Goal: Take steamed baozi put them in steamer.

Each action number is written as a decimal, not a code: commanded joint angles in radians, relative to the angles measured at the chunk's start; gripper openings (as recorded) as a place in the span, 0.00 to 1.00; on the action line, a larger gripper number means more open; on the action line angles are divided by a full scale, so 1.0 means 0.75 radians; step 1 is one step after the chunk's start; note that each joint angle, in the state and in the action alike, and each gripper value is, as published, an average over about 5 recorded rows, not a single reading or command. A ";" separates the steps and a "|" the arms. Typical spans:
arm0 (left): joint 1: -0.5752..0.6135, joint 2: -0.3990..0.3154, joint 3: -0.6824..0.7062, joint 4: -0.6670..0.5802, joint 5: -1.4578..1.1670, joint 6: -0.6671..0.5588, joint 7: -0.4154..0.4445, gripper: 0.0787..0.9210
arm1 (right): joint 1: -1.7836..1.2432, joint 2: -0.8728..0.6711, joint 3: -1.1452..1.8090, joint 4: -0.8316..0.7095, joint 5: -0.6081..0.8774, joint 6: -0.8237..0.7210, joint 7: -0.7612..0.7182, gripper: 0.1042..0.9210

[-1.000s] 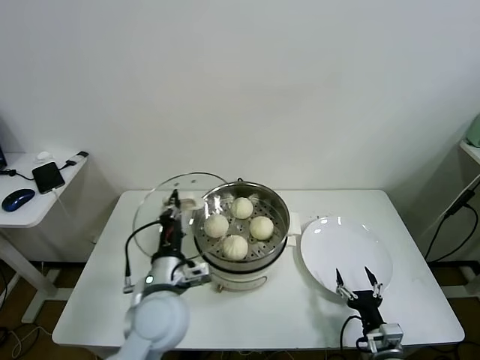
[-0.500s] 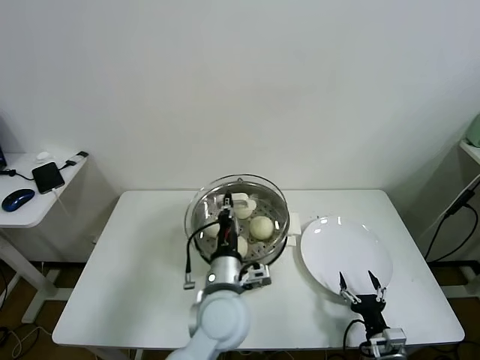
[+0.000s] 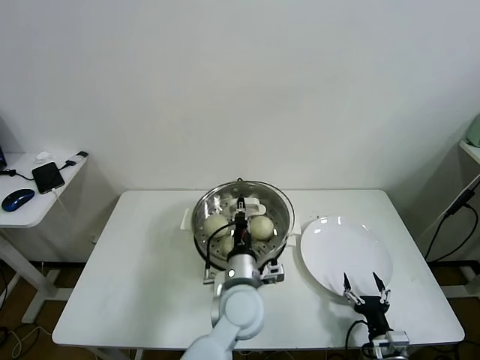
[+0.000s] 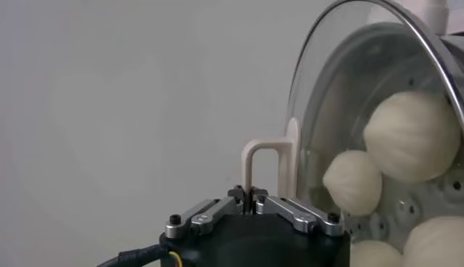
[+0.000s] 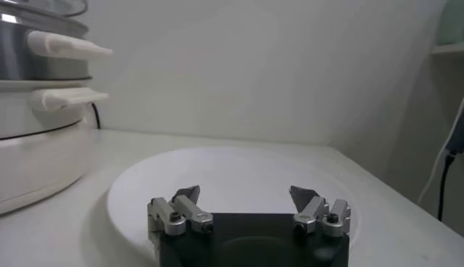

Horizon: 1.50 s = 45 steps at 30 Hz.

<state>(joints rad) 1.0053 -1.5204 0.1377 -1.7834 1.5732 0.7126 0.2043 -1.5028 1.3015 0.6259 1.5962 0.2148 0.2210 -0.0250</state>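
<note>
The steamer (image 3: 280, 240) stands mid-table with several cream-white baozi (image 3: 216, 223) on its perforated tray. My left gripper (image 3: 241, 204) is shut on the cream loop handle of the round glass lid (image 3: 225, 196), which sits over the pot. In the left wrist view the gripper (image 4: 252, 194) pinches the lid handle (image 4: 259, 161), and baozi (image 4: 412, 135) show through the glass lid (image 4: 341, 54). My right gripper (image 3: 363, 283) is open and empty at the near edge of the white plate (image 3: 346, 251). In its wrist view the right gripper (image 5: 246, 197) is empty.
The empty white plate (image 5: 217, 170) lies right of the steamer, whose side (image 5: 32, 69) and cream base (image 5: 36, 163) show in the right wrist view. A side table (image 3: 30, 206) with a phone (image 3: 47, 177) and mouse stands at far left.
My left gripper has carried the glass lid rightward from beside the steamer to over it. The right gripper has drawn back slightly toward the table's front.
</note>
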 commanded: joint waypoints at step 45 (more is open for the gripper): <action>0.277 0.356 -0.234 -0.524 -0.897 -0.462 -0.371 0.87 | -0.036 0.036 -0.029 0.063 -0.009 0.058 -0.004 0.88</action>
<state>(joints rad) 1.1183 -1.3398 0.0787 -2.0031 1.2946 0.5857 0.0982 -1.5229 1.3281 0.6095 1.6167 0.1756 0.2494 -0.0502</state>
